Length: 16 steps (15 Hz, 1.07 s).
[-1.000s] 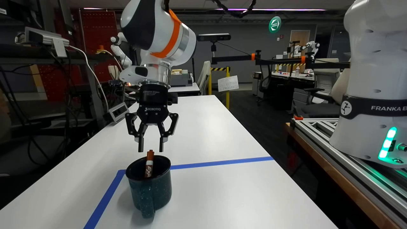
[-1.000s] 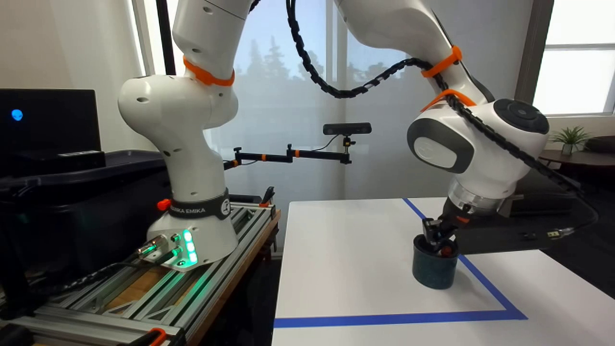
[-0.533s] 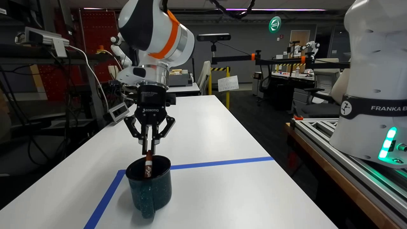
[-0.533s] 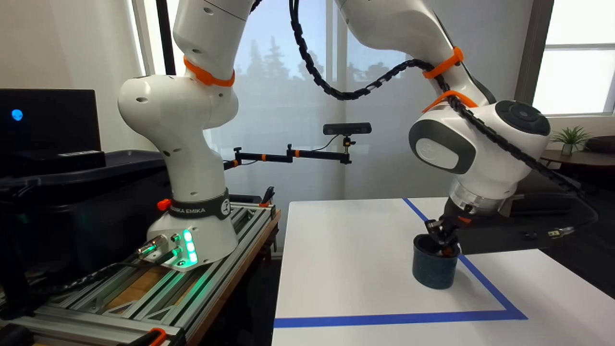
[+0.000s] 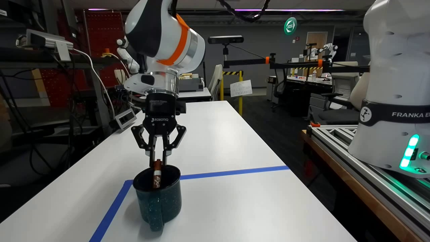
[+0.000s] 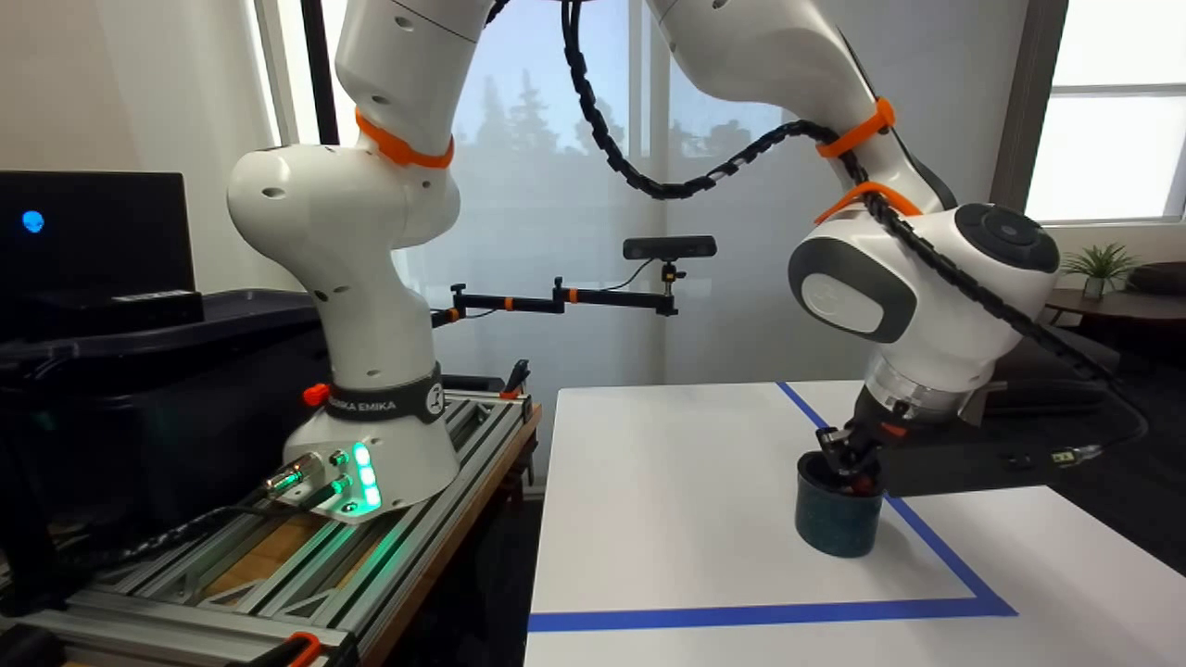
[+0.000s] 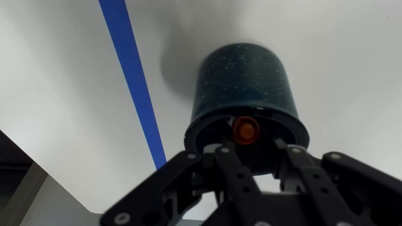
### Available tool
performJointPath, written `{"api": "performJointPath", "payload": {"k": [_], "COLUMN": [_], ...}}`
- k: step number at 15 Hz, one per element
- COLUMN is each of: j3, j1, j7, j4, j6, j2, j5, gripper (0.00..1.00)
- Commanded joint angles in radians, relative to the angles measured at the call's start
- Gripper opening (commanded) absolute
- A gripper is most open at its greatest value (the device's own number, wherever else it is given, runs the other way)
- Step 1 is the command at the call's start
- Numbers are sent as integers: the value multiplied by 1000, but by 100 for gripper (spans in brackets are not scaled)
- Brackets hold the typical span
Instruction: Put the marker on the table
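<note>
A dark blue-green, speckled, one-handled round mug stands upright on the long, flat-topped white table, with flat strips of blue tape running near it. Inside the mug is the thin cylindrical marker, reddish-brown with a whitish band; it is slightly tilted, and its orange-red end shows above the mug's far rim in an exterior view. The black two-fingered gripper points down over the mug's mouth, its fingers apart, with the marker's end showing between them in the wrist view; whether either one touches it, I cannot tell. Above the mug, the white jointed arm wears orange straps.
</note>
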Motion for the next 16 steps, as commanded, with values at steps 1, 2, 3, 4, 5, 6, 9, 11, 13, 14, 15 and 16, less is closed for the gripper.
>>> {"api": "performJointPath", "payload": {"k": [1,2,3,4,5,6,9,11,13,14,15,16], "j3": [15,16,17,17,18,17,19,19,16,10,5,-3], "j1": [-13,-14,-15,-16,-17,-20,-35,-52,-70,-76,-83,-91], "j7": [-24,-26,-28,-30,-32,-32,-41,-58,-74,-81,-91,-105], "j4": [12,11,10,11,6,-4,-34,-51,-62,-70,-77,-84], "j6": [2,5,6,3,1,-3,-29,-53,-100,-116,-145,-187], "j2": [16,17,16,14,8,-5,-51,-87,-121,-139,-157,-178], "j5": [0,1,2,2,3,5,13,27,40,50,58,64], "gripper": [10,5,1,2,5,5,5,5,5,5,5,5]}}
